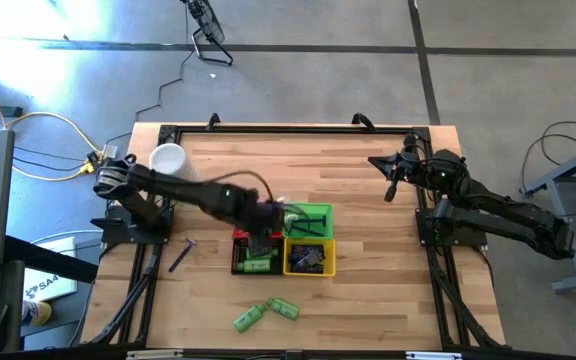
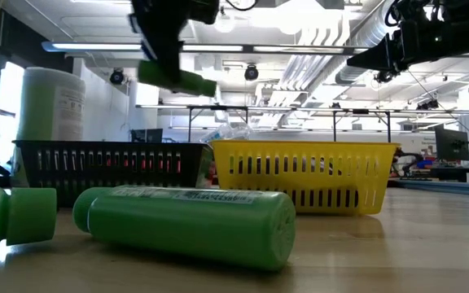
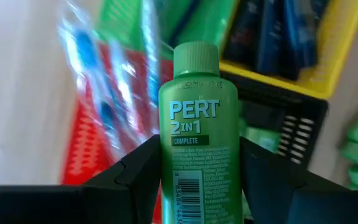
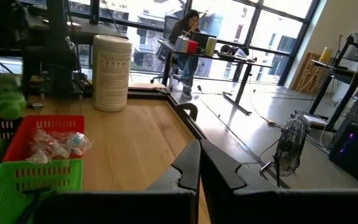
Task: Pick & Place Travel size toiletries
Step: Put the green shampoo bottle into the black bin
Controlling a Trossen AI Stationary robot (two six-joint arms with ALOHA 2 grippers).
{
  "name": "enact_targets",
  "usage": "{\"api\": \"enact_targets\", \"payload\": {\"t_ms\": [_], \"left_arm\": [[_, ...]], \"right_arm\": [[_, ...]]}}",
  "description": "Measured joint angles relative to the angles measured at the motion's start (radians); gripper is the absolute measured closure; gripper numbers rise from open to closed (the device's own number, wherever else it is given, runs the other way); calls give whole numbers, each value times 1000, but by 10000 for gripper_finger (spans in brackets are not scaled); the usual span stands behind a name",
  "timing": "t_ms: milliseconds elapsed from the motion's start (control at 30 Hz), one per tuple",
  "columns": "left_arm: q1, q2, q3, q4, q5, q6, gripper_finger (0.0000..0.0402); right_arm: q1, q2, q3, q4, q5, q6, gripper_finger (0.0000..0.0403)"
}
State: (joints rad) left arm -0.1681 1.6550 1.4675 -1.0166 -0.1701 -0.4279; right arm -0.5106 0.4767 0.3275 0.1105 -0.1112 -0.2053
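Left gripper point(image 3: 197, 180): jaws pinching a green bottle point(image 3: 197, 124), held over the basket cluster point(image 1: 308, 258) mid-bench. Right gripper point(image 4: 199, 163): jaws pressed together, far right. Two green bottles point(image 1: 265, 314) lie near, on the bench point(image 1: 388, 290).

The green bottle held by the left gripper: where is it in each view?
High view: hidden under the left gripper, over the baskets.
Low view: green bottle, upper left, above the yellow basket.
Left wrist view: centre, between the fingers; yellow basket behind.
Right wrist view: cannot tell.
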Motion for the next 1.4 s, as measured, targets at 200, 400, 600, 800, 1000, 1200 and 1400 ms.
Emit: {"api": "enact_targets", "payload": {"t_ms": [200,400,600,800,1000,1200,1400], "left_arm": [[-93,-1,-97,57,-1,-134,217],[-164,-1,-214,237,27,-184,217],[-211,0,-301,331,30,-254,217],[-219,0,-319,346,31,-284,217],[-219,0,-319,345,31,-284,217],[-219,0,-318,346,31,-285,217],[-218,0,-318,342,31,-284,215]], "right_arm": [[0,0,0,13,0,23,400],[0,0,0,14,-3,38,400],[0,0,0,14,-3,55,400],[0,0,0,14,-3,55,400],[0,0,0,14,-3,55,400],[0,0,0,14,-3,54,400],[0,0,0,14,-3,52,400]]}}
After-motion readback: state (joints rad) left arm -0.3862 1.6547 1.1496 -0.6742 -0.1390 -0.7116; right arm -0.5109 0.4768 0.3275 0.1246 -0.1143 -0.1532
